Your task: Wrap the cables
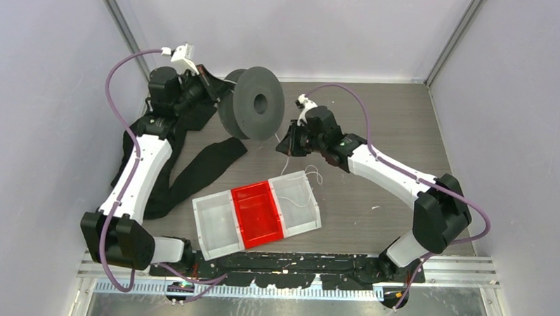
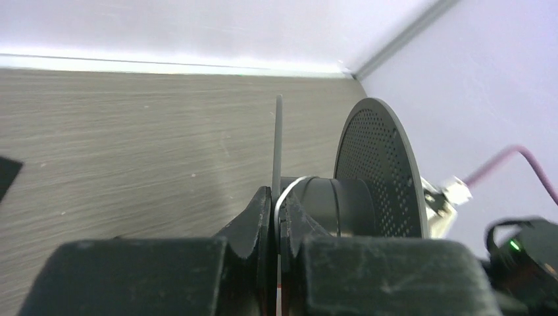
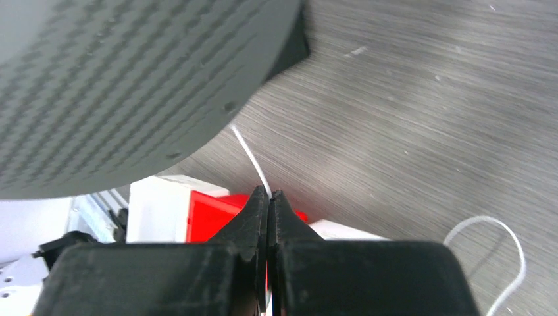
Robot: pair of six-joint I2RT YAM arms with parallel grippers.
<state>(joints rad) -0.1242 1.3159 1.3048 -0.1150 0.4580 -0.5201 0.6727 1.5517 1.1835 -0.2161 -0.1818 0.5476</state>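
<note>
A dark grey spool (image 1: 258, 104) is held up in the air over the back of the table. My left gripper (image 1: 220, 86) (image 2: 276, 194) is shut on the rim of its thin left flange (image 2: 278, 141), and a white cable (image 2: 289, 187) curls off the hub (image 2: 335, 205) into the same pinch. Just right of the spool, my right gripper (image 1: 286, 141) (image 3: 269, 193) is shut on a cable (image 3: 249, 155) that runs up under the spool's perforated flange (image 3: 118, 85). More cable lies looped (image 3: 507, 230) on the table and in the tray's right compartment (image 1: 300, 192).
A three-part tray (image 1: 215, 224) with a red middle bin (image 1: 258, 212) (image 3: 207, 214) sits in front of the spool. A wide black strap (image 1: 199, 169) lies across the table's left side. Purple hoses arc over both arms. Walls close in the back and sides.
</note>
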